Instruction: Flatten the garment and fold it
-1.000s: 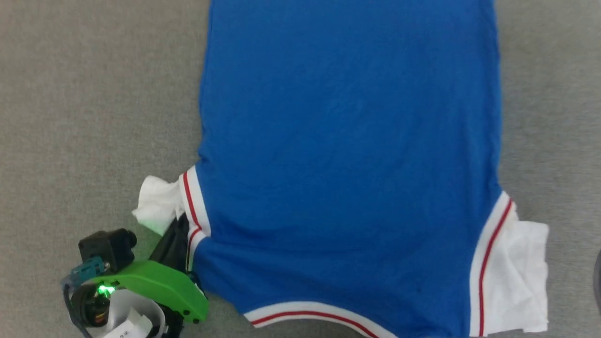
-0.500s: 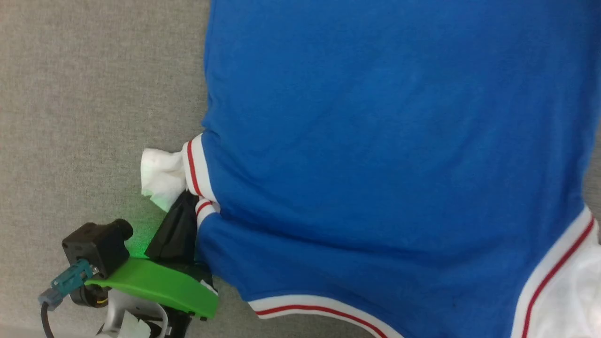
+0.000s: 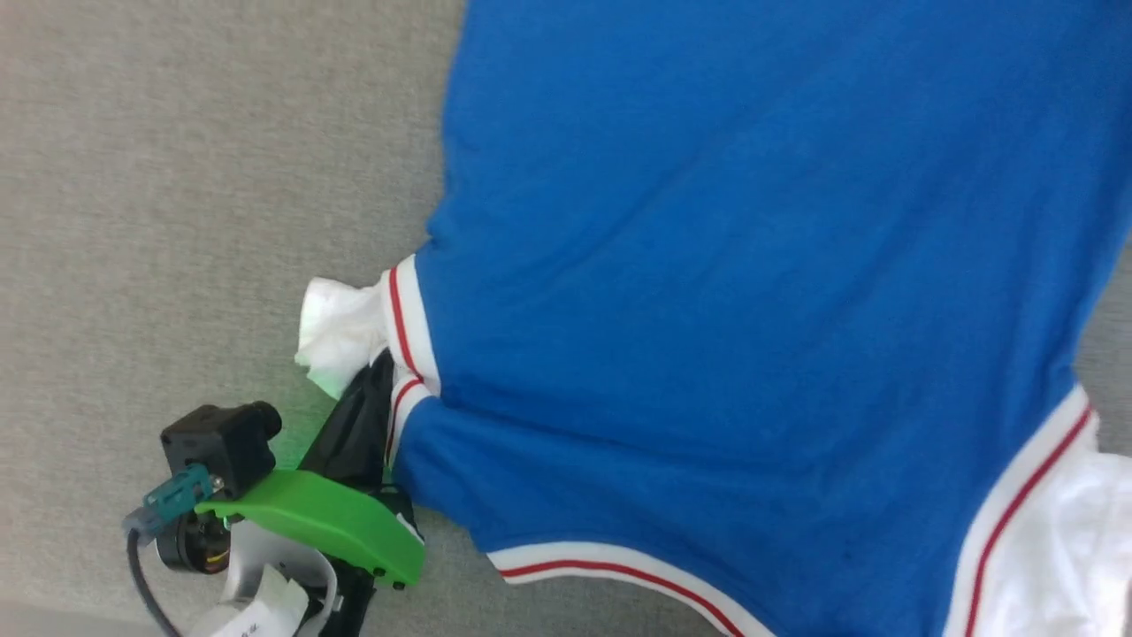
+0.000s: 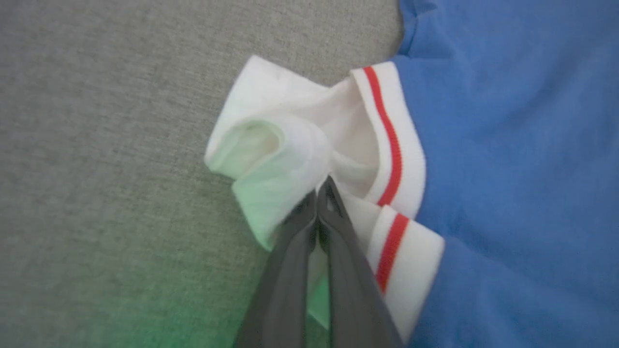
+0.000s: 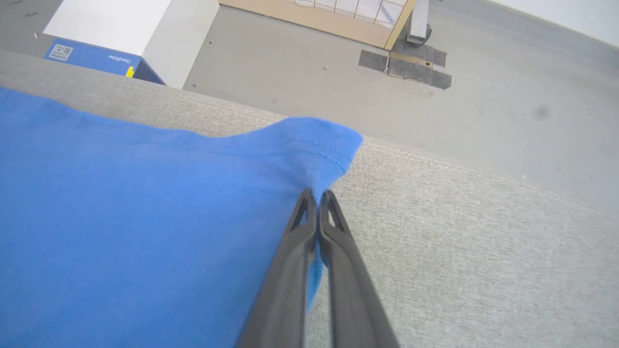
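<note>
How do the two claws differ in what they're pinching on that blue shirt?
The left gripper pinches the white sleeve; the right gripper, a blue hem corner. The left gripper's cloth is bunched, the right gripper's nearly smooth. Both are shut on the T-shirt.

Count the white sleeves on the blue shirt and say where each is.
2. The left sleeve is bunched beside the left end effector; the right sleeve lies at the head view's lower right, partly cut off.
</note>
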Robot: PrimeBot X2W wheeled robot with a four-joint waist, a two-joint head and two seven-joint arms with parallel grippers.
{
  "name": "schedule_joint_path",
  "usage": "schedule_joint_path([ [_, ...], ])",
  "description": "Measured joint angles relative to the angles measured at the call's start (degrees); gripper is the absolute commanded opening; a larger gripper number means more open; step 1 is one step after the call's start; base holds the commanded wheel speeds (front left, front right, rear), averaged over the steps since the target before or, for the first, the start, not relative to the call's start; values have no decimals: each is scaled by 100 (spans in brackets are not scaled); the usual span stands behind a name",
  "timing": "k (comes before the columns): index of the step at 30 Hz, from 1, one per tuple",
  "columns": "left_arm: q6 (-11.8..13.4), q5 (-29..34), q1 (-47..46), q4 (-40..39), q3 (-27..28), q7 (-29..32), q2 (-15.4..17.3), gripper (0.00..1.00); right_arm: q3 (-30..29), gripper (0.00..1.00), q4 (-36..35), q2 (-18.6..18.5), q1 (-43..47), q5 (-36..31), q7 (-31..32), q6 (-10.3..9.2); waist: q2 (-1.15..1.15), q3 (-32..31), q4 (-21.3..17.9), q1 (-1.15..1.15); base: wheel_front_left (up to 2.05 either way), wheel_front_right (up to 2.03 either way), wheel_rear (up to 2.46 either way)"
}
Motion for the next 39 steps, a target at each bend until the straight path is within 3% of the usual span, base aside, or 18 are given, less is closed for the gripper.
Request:
schedule_joint_path([
  [7, 70, -30, 115, 565, 58, 212, 66, 0, -5, 0, -1261, -580, 1790, 811, 94, 0, 0, -811, -168, 0, 0, 0, 0],
  [12, 164, -79, 368, 842, 86, 347, 116, 0, -356, 0, -2232, -545, 3714, 1109, 192, 0, 0, -1442, -382, 0, 0, 0, 0],
  [15, 180, -104, 502, 925, 76, 371, 125, 0, -583, 0, -2614, -272, 4816, 1193, 181, 0, 0, -1779, -525, -1, 0, 0, 0],
  [21, 197, -127, 575, 1087, 26, 411, 120, 0, -633, 0, -2902, 626, 6513, 1261, 85, -1, 0, -2342, -804, -1, 0, 0, 0],
  [26, 182, -175, 577, 1265, -38, 410, 70, 0, -375, 0, -2558, 1405, 7355, 1191, -170, -1, 0, -2700, -968, -1, 0, 0, 0],
  [30, 169, -237, 578, 1403, -49, 408, 46, 0, -264, 0, -2107, 1606, 7546, 1204, -523, 0, 0, -2898, -1030, -1, 0, 0, 0],
  [31, 167, -258, 580, 1418, -49, 408, 45, 0, -279, 34, -2065, 1621, 7546, 1207, -627, 0, 0, -2931, -1038, -1, 0, 0, 0],
  [32, 163, -276, 580, 1436, -49, 406, 45, 0, -282, 100, -2045, 1626, 7546, 1222, -737, 0, 0, -2965, -1044, -1, 0, 0, 0],
  [39, 163, -320, 609, 1486, -34, 358, 47, 0, -700, 100, -2787, 1560, 7165, 1736, -2180, -1, 0, -3104, -1066, -1, 0, 0, 0],
])
